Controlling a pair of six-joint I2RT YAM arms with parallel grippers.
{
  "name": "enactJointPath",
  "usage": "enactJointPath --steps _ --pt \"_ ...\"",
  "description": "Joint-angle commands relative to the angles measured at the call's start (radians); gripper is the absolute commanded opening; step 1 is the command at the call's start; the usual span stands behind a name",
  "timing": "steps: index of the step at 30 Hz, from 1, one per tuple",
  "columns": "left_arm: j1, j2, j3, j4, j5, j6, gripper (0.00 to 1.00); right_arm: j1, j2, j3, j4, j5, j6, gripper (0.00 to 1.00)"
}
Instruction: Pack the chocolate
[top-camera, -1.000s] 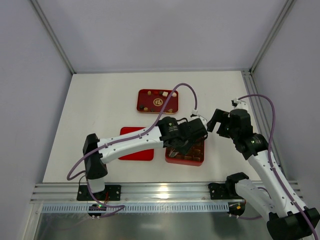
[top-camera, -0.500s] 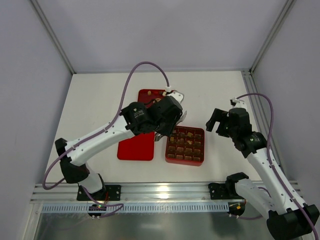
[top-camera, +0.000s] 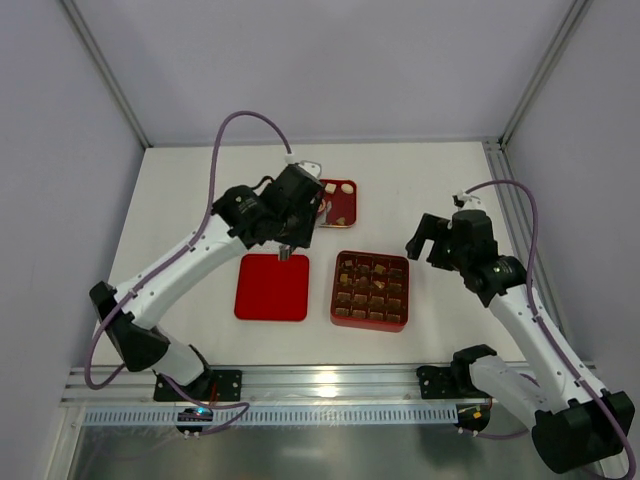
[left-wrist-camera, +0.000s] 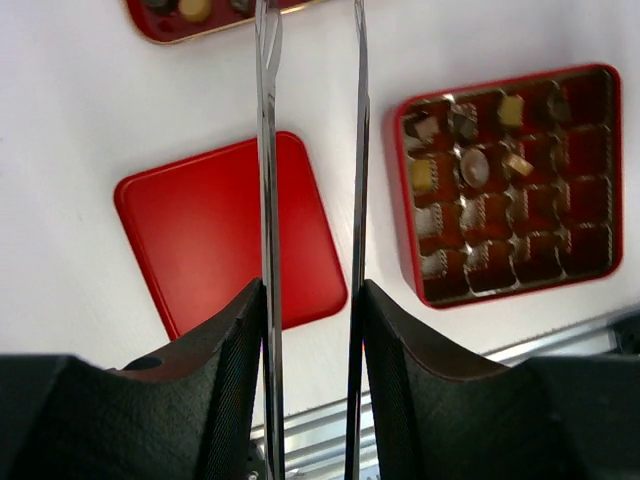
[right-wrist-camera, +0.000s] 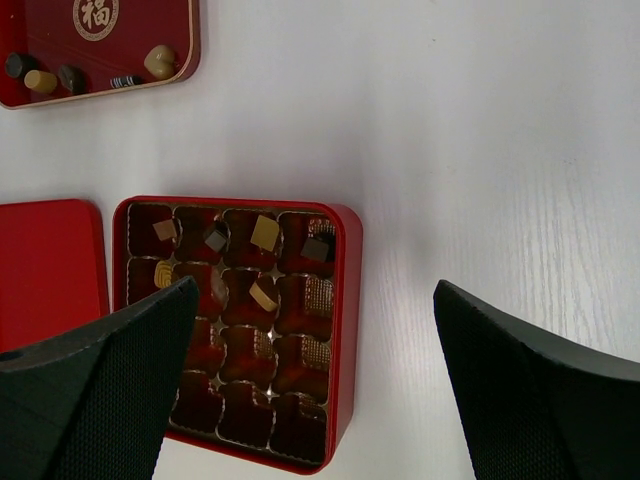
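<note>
Status: L gripper (top-camera: 283, 254) hangs over the far edge of the flat red square lid (top-camera: 272, 290), on the near side of the red rectangular tray (top-camera: 346, 203). In top cam the L arm covers most of that tray. Only its right end shows, w/ a few small brown, tan and cream chocolate pieces (top-camera: 347, 186) on it. Tips are too small there to read.

L wrist cam fills in the grip. The thin metal fingers (left-wrist-camera: 266, 200) stand apart w/ white table (left-wrist-camera: 80, 120) showing in the gap. Nothing sits between them along the visible length, and the tips run off the top of frame.

R gripper (top-camera: 432, 235) is up in the air to the right of the red gridded square box (top-camera: 370, 325), not touching it. In R wrist cam its black fingers (right-wrist-camera: 90, 390) are spread wide w/ nothing between.

Chocolate pieces are in two places:
- **Box:** top cam only gives brown specks. Both wrist cams resolve pieces in the cells toward the tray, and the other cells show foil liners (right-wrist-camera: 318, 290).
- **Tray:** R wrist cam shows a gold emblem (right-wrist-camera: 97, 15), partly hidden under the L arm in top cam, plus dark, tan and cream pieces along the tray's near edge.
</note>
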Motion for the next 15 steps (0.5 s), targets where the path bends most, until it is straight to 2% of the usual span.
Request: enactJointPath --steps 1,5,9,15 --pt "0.188 -0.036 -0.03 0.096 0.035 0.035 0.42 -0.005 0.034 0.05 0.054 -0.035 -0.013 1.0" --pt "0.373 0.008 -0.072 0.202 0.086 0.049 0.43 -0.003 0.072 0.072 0.057 -0.086 -0.016 1.0" --pt "0.627 0.114 -0.115 0.304 0.125 0.052 0.43 -0.003 0.086 0.09 0.056 -0.112 -0.019 1.0" --pt "0.822 0.321 -0.083 0.389 0.17 0.042 0.42 -0.003 0.074 0.081 0.062 -0.128 -0.019 1.0"
